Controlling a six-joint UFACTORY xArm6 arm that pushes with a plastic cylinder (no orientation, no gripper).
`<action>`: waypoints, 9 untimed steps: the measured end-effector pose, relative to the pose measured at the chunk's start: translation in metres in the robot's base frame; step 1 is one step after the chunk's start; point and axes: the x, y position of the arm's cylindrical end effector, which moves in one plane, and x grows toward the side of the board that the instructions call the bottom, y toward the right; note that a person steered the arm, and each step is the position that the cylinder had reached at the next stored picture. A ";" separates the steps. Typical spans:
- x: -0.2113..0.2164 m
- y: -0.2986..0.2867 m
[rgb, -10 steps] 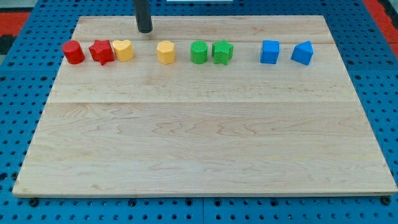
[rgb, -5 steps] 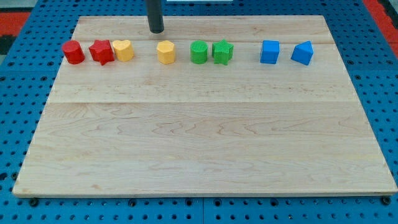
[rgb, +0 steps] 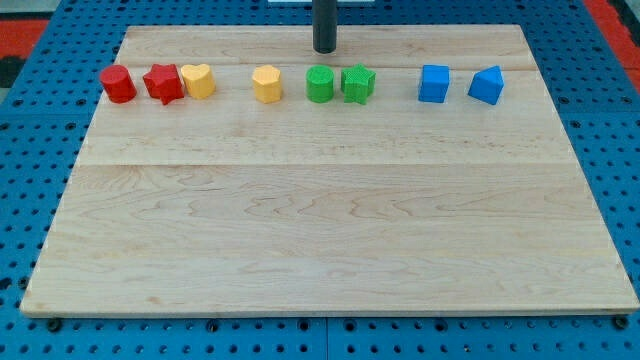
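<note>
My tip (rgb: 324, 50) rests on the board near the view's top, just above the green cylinder (rgb: 320, 84) and apart from it. To that block's right, nearly touching, is a green star (rgb: 357, 83). A yellow hexagon block (rgb: 266, 84) stands to the left of the green cylinder. Farther left are a yellow heart (rgb: 199, 80), a red star (rgb: 163, 83) against it, and a red cylinder (rgb: 118, 84). A blue cube (rgb: 434, 83) and a blue wedge-shaped block (rgb: 486, 84) stand on the right. All blocks lie in one row across the board's upper part.
The wooden board (rgb: 320, 230) lies on a blue perforated table (rgb: 30, 160). A red patch (rgb: 615, 20) shows at the view's top right corner and another at the top left.
My tip has slid to the right along the board's top edge, from above the yellow heart to above the green cylinder. No block has moved.
</note>
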 end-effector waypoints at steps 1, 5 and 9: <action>0.000 0.001; 0.006 0.012; 0.012 0.065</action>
